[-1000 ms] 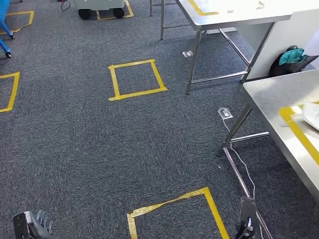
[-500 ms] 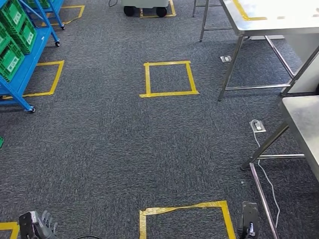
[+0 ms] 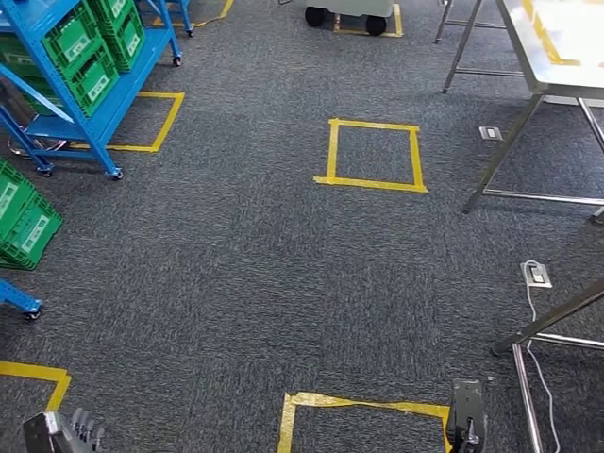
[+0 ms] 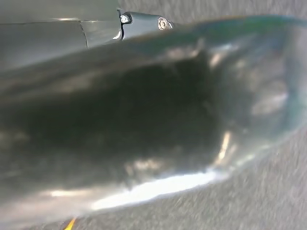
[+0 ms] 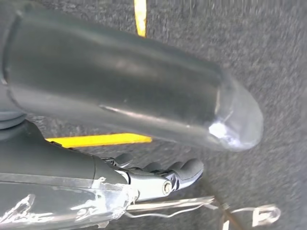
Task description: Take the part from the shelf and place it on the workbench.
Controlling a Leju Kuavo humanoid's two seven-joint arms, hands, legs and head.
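Head view gives you a wide stretch of grey carpet [image 3: 235,283] between the blue shelf [image 3: 107,104] at the upper left and the steel workbench [image 3: 548,57] at the upper right. Green bins [image 3: 89,57] sit in the shelf's tiers, and more green bins [image 3: 25,226] lie tilted near the left edge; you cannot tell from here which bin carries the part. One yellow tape square [image 3: 372,154] marks the carpet well ahead of you, another yellow tape square [image 3: 363,420] lies just in front, between the two hands, and a third taped outline [image 3: 153,123] runs beside the shelf's foot. Your left hand [image 3: 68,434] hangs low at the bottom left corner, fingers apart, holding nothing. Your right hand [image 3: 466,425] hangs at the bottom edge, fingers loosely straight, grasping nothing. A floor socket [image 3: 536,275] with a white cable [image 3: 541,377] lies near a second table's steel legs [image 3: 548,326] at the right edge.
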